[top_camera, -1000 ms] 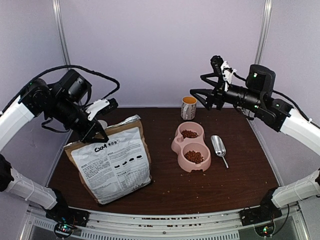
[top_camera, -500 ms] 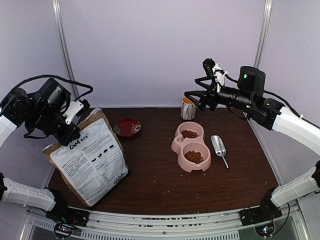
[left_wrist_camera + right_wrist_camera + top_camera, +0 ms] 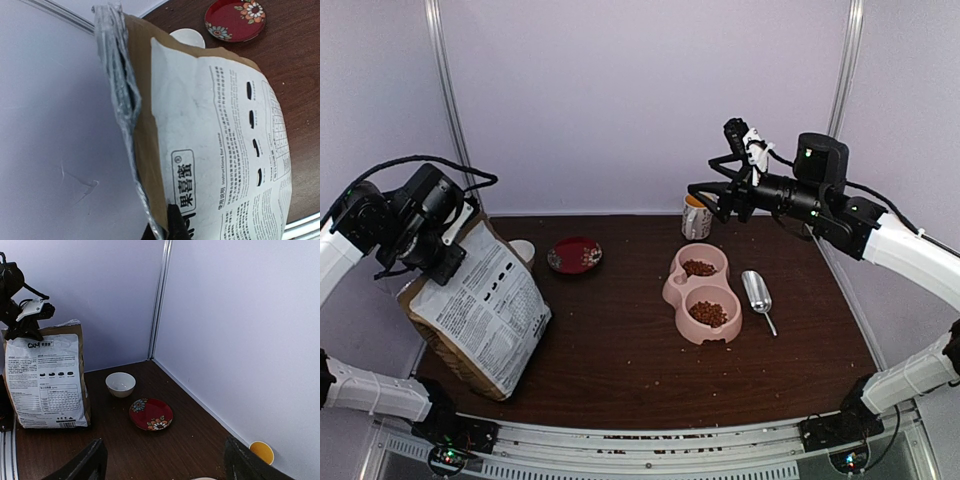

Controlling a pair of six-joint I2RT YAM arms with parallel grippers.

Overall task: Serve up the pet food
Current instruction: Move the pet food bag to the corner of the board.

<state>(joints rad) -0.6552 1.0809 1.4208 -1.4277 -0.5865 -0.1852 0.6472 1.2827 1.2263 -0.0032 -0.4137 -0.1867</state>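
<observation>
Now, your left pincer (image 3: 458,232) clenched on bag (image 3: 485,310) top, likely keeping mouth up against spills; right pincer (image 3: 713,198) released, empty, mug (image 3: 697,216) just below.

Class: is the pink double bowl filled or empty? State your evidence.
Filled: both compartments of the pink double bowl hold brown kibble, with pink wall showing around each heap.

top cam: I look down from behind arm bases, far, whole table (image 3: 650,370) | L wrist: v. close on bag (image 3: 215,150), aimed along it twd red saucer (image 3: 235,20) | R wrist: high, far, facing left-back corner | all 3 share bag, saucer, white bowl (image 3: 120,384)
</observation>
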